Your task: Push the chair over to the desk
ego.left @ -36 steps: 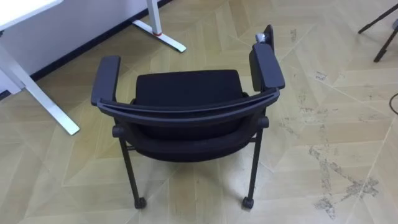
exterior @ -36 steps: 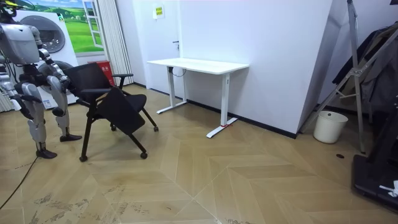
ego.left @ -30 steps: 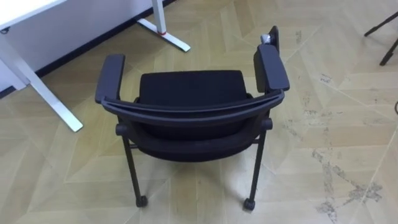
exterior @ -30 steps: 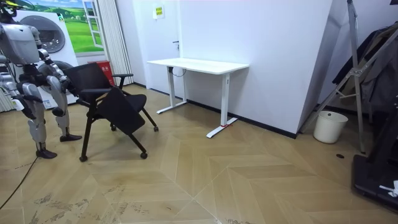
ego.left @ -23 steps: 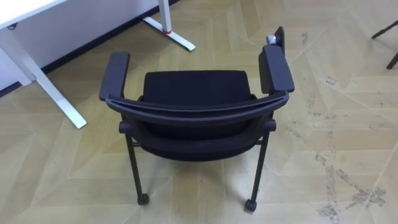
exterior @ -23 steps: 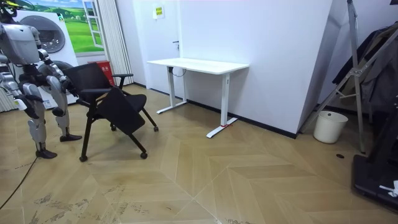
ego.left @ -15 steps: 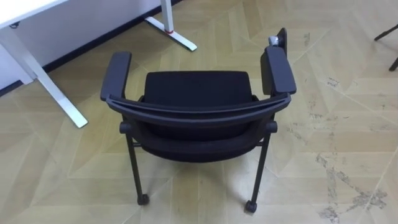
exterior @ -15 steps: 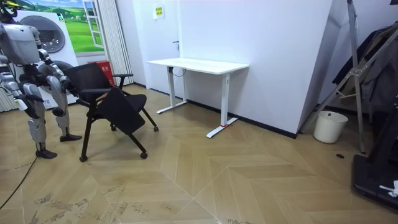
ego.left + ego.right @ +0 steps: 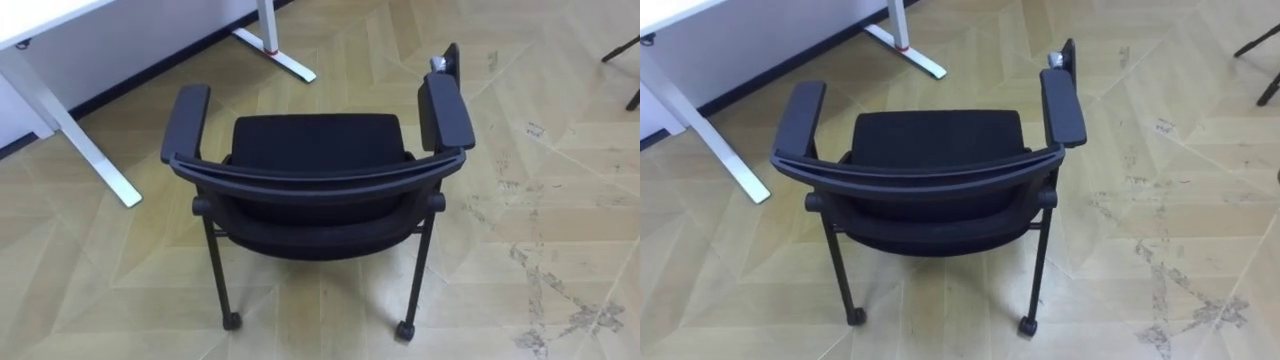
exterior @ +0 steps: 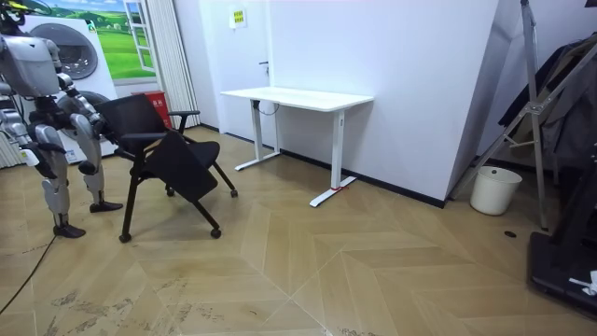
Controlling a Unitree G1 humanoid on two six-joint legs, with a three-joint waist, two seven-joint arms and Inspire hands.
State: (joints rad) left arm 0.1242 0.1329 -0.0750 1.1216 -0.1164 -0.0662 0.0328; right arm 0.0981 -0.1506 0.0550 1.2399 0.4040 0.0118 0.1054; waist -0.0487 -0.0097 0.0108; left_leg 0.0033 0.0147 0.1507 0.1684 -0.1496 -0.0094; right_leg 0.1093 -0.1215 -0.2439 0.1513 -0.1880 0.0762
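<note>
1 chair [image 9: 318, 190] stands fwd of right robot hand [image 10: 30, 155], apart.

Matt black fabric chair [image 9: 315, 150]; scuffed wood floor [image 9: 540, 200].

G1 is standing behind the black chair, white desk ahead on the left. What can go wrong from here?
1. The chair sits on castors, so an off-centre push on its backrest would likely swing it instead of rolling it straight.
2. The desk leg stands close ahead on the left; the armrest on that side may catch it if the chair drifts that way.
</note>
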